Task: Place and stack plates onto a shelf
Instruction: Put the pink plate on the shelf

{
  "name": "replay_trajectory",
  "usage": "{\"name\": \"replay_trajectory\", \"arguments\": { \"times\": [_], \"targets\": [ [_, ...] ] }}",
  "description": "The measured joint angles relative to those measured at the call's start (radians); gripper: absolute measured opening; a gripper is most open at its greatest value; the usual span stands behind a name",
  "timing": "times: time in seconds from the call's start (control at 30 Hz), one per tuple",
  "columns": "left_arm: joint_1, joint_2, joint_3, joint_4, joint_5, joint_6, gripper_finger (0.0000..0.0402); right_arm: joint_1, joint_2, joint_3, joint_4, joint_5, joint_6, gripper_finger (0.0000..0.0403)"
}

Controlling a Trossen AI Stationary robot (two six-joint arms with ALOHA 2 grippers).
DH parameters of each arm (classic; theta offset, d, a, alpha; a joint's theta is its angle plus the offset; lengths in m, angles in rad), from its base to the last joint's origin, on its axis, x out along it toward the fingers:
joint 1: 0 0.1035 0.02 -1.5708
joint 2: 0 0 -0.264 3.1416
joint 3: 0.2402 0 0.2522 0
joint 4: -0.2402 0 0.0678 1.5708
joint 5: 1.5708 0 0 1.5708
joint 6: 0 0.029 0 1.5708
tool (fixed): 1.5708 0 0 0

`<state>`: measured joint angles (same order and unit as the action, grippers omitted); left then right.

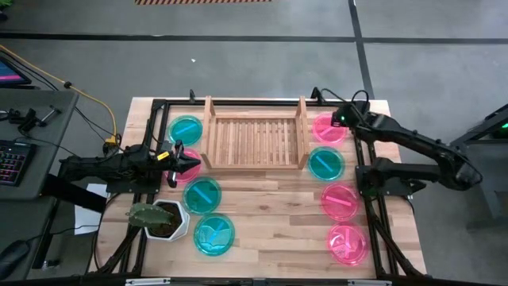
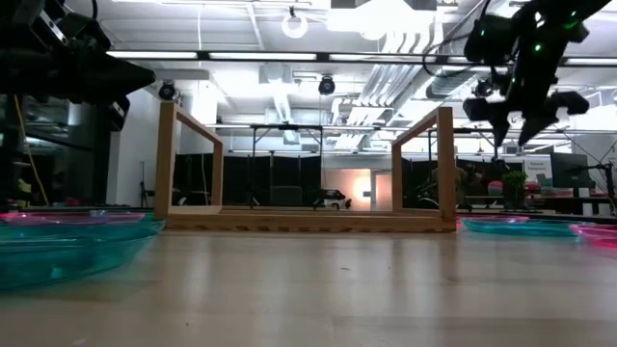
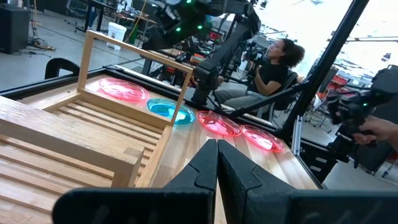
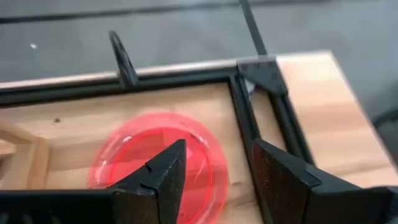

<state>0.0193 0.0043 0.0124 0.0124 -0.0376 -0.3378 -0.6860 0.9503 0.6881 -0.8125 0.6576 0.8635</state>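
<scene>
The right gripper (image 1: 337, 121) is hovering partly open over a pink plate (image 1: 327, 128) at upper right; the left gripper (image 1: 189, 164) is waiting pinched closed, empty, beside the shelf (image 1: 255, 141).

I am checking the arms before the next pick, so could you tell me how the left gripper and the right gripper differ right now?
The left gripper is shut, its fingers pressed together; the right gripper is open. The left gripper sits beside the shelf, by the plates at the table's left; the right gripper hangs over the pink plate at the far right corner. Both look empty.
</scene>
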Motion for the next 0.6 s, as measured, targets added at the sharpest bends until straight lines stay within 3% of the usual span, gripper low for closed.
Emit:
{"name": "replay_trajectory", "arguments": {
  "times": [0.13, 0.37, 0.6],
  "targets": [
    [0.000, 0.000, 0.000, 0.000, 0.000, 0.000, 0.0000, -0.066, 0.050, -0.046, 0.095, -0.100, -0.008, 0.0177],
    [0.000, 0.000, 0.000, 0.000, 0.000, 0.000, 0.0000, -0.106, 0.133, -0.174, 0.144, -0.176, 0.086, 0.0177],
    [0.000, 0.000, 0.000, 0.000, 0.000, 0.000, 0.0000, -0.106, 0.143, -0.364, 0.395, -0.250, 0.193, 0.0177]
  ]
}}
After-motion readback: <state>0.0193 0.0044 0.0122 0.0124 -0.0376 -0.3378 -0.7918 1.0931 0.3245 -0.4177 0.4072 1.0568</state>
